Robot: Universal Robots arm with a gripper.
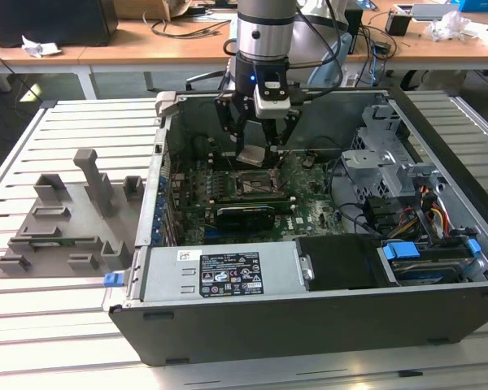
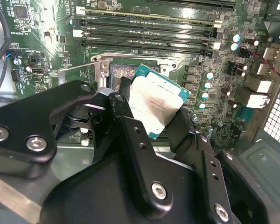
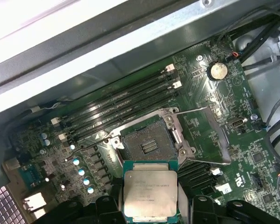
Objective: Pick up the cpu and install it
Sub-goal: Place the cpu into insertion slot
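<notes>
At the exterior view's left, a grey holder tray (image 1: 65,223) lies on the slatted table (image 1: 73,130), at 9 o'clock from the open computer case (image 1: 309,325). Inside, the gripper (image 1: 256,150) clamps the tilted cpu (image 1: 250,156) between its 2 fingers (image 2: 130,135), just above the open socket (image 1: 256,184) at 6 o'clock. Coloured cables (image 1: 429,218) lie at 3 o'clock.
</notes>
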